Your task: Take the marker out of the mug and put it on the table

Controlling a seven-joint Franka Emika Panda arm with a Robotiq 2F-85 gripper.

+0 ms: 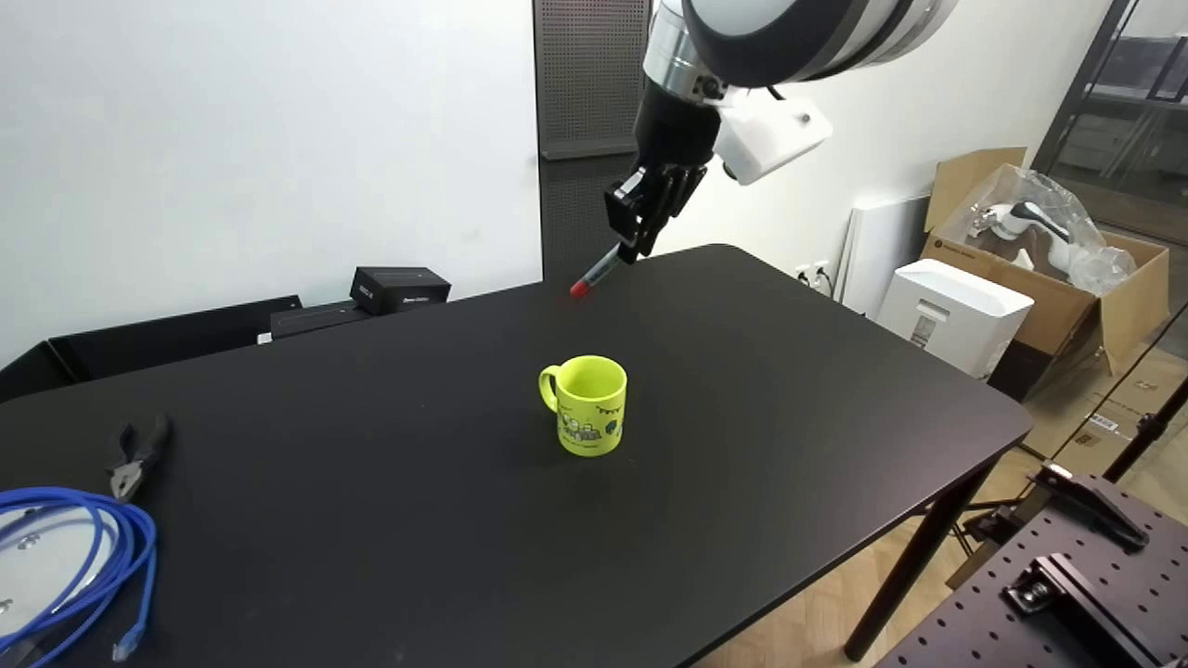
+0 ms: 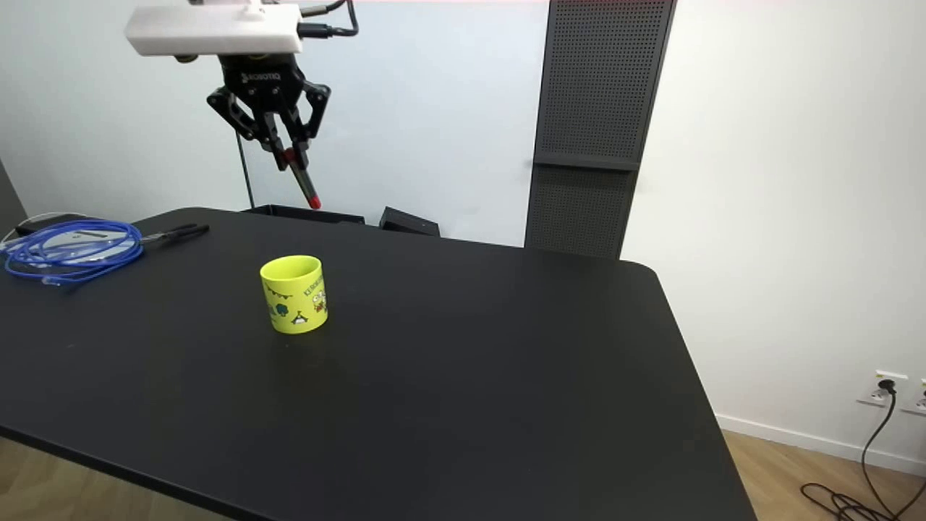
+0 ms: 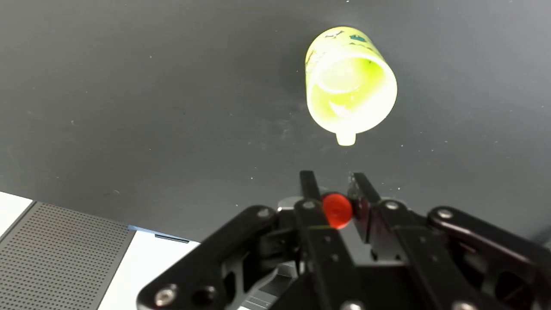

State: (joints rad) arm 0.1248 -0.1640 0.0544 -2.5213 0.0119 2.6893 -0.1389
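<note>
A red-ended marker is pinched between the fingers, slanting down below them. Removal from the yellow-green mug beneath seems finished; lowering to the tabletop, then release, is likely required.

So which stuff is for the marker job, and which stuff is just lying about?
For the job:
marker, up in the air
gripper, holding it
mug, standing upright
table, under the mug

Just lying about:
blue cable
pliers
black box
cardboard box, open
</note>
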